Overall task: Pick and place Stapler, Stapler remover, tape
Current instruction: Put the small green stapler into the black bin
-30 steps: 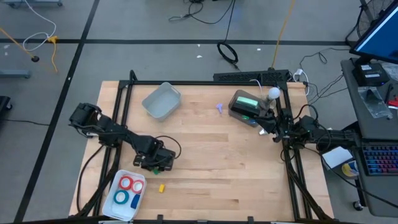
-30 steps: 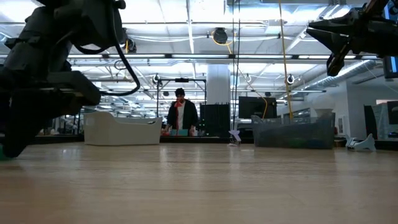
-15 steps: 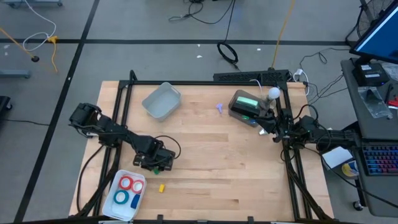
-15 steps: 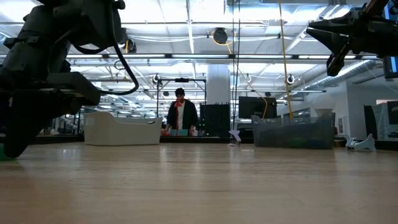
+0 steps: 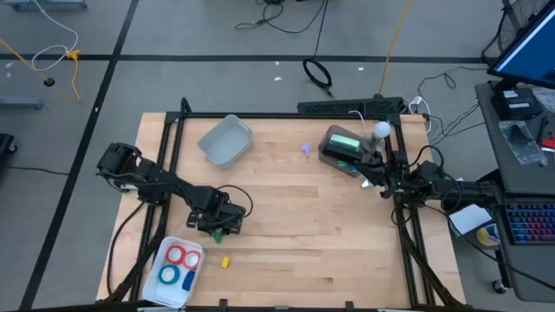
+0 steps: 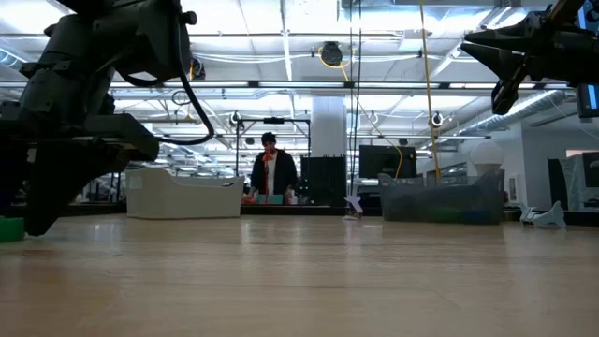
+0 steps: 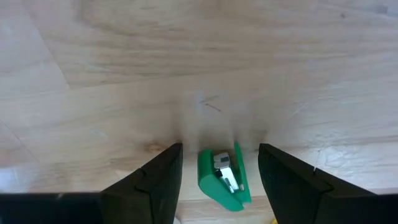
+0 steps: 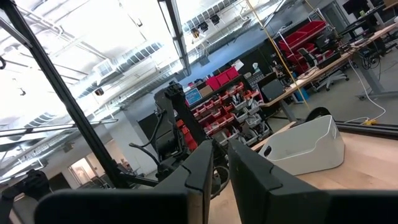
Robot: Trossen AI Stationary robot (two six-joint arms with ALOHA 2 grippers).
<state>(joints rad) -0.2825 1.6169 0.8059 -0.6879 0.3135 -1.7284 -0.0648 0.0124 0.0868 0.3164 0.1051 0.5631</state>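
Note:
A small green stapler (image 7: 222, 177) lies on the wooden table, near its left front. My left gripper (image 7: 221, 150) points down over it, open, with one finger on either side and a gap showing on both sides. In the high view the same gripper (image 5: 218, 225) covers most of the stapler (image 5: 217, 233). Red tape (image 5: 178, 256) and blue tape (image 5: 170, 276) rolls lie in a white tray (image 5: 153, 270) at the front left corner. A small purple piece (image 5: 306, 151), perhaps the stapler remover, lies mid-table toward the far edge. My right gripper (image 8: 221, 155) waits raised at the right edge, nearly shut.
A grey bin (image 5: 225, 141) stands at the far left. A clear box (image 5: 342, 147) with green inside sits far right. A small yellow piece (image 5: 225, 261) lies beside the tray. A black frame (image 5: 286, 114) borders the table. Bare wood fills the middle.

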